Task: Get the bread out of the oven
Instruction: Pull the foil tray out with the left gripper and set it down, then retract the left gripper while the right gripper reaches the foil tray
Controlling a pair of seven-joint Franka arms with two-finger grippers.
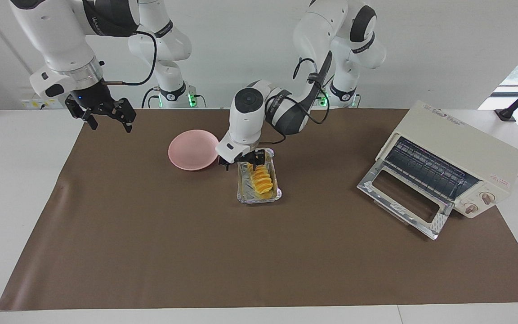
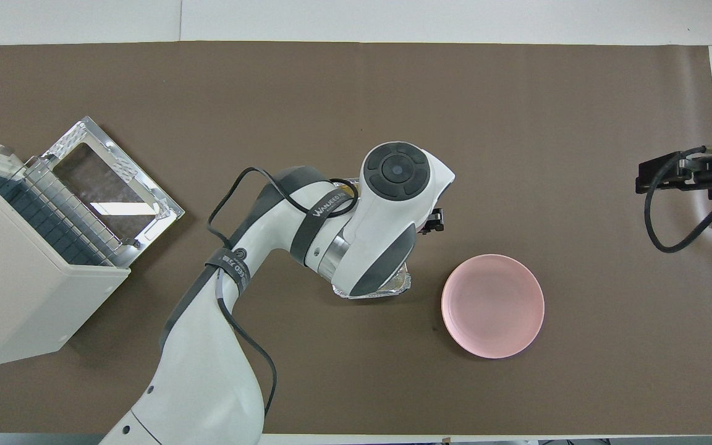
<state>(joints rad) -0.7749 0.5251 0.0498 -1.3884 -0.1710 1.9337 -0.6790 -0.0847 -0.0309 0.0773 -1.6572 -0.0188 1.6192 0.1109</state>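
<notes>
The bread (image 1: 261,179), a ridged golden-orange loaf, lies in a crinkled silver foil tray (image 1: 259,196) on the brown mat in the middle of the table, outside the oven. The cream-white oven (image 1: 454,150) stands at the left arm's end with its glass door (image 1: 403,198) dropped open and its rack bare. My left gripper (image 1: 245,162) is a little above the tray's half farther from the robots. In the overhead view the left arm (image 2: 387,210) hides the bread; only a tray corner (image 2: 396,287) shows. My right gripper (image 1: 106,118) hangs open and empty, high over the mat's edge at the right arm's end.
A round pink plate (image 1: 193,149) lies empty beside the tray, toward the right arm's end; it also shows in the overhead view (image 2: 492,306). The oven (image 2: 22,259) and its open door (image 2: 115,179) take up the left arm's end.
</notes>
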